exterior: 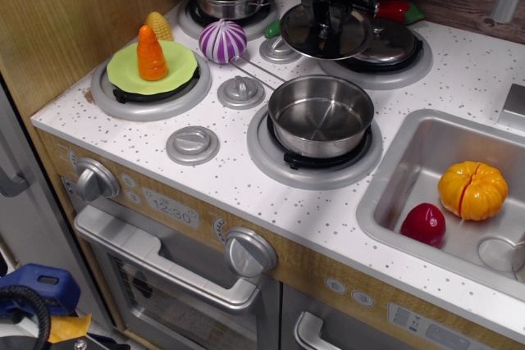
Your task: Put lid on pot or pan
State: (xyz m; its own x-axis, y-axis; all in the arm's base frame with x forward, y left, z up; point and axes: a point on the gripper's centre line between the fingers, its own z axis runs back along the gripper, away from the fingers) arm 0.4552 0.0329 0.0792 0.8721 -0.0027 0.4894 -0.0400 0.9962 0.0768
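A toy kitchen is filling the view: a white speckled countertop with grey burner rings, wood-grain panelling behind, and a moulded sink sitting well to the right of and below the gripper. The steel pot is standing open on the front burner, directly below and in front of the gripper, its bowl smooth and mirror-bright. The gripper is hanging above the back burners with its jaws closed narrowly on the knob of the lid, which is hovering level and clear of everything beneath. The lid is looking thin, rigid and light, a shallow polished dome; the slick metal is likely offering little grip except at that central knob. A darker lid is resting just right of and behind it.
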